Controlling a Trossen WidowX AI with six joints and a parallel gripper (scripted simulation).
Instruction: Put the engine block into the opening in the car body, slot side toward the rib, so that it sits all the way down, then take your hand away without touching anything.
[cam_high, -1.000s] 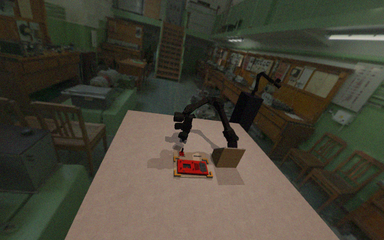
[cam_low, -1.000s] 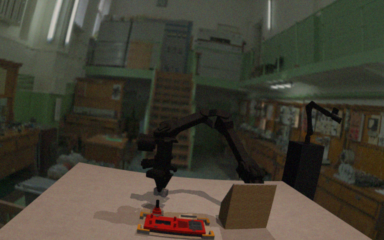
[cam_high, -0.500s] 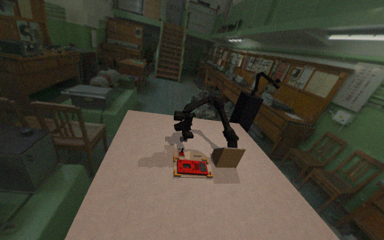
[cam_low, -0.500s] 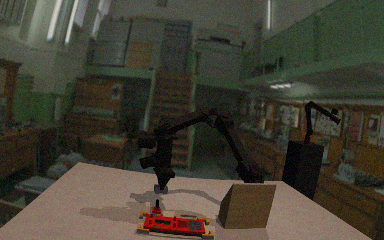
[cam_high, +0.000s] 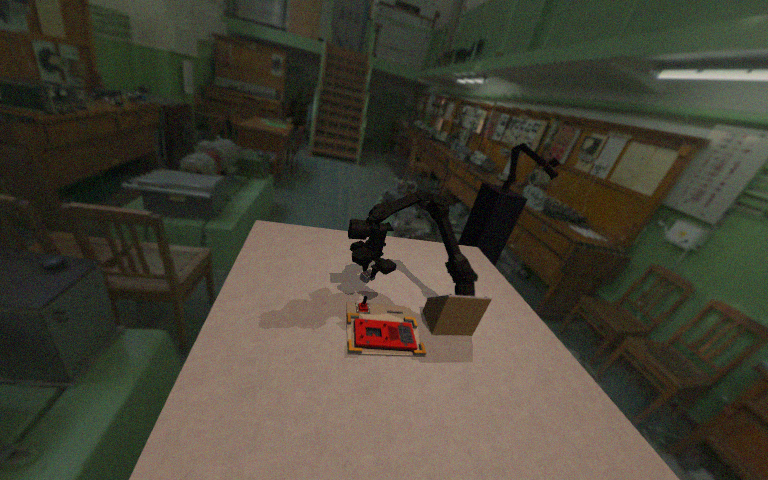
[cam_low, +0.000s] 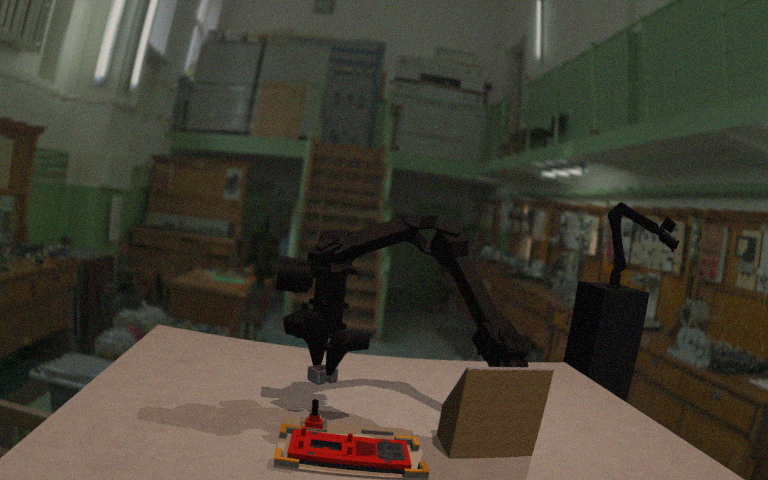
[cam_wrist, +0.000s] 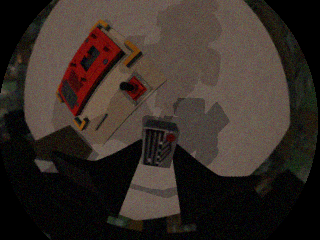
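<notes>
My gripper (cam_high: 368, 273) (cam_low: 323, 371) (cam_wrist: 158, 144) is shut on the grey engine block (cam_high: 365, 276) (cam_low: 317, 374) (cam_wrist: 152, 145), which shows dark slots and a red round spot in the wrist view. It holds the block in the air, behind the car body and beyond the black peg in the top and exterior views. The red car body (cam_high: 385, 333) (cam_low: 350, 448) (cam_wrist: 104, 47) lies flat between orange corner pieces. Its dark rectangular opening (cam_high: 372, 332) (cam_low: 326, 444) (cam_wrist: 90, 57) faces up with no block in it. The rib cannot be made out.
A black upright peg (cam_high: 364, 300) (cam_low: 314, 408) (cam_wrist: 127, 86) on a red base stands beside the car body, on the same pale board (cam_wrist: 111, 125). A brown wedge-shaped block (cam_high: 459, 316) (cam_low: 498, 413) (cam_wrist: 65, 147) stands to the right in the top and exterior views.
</notes>
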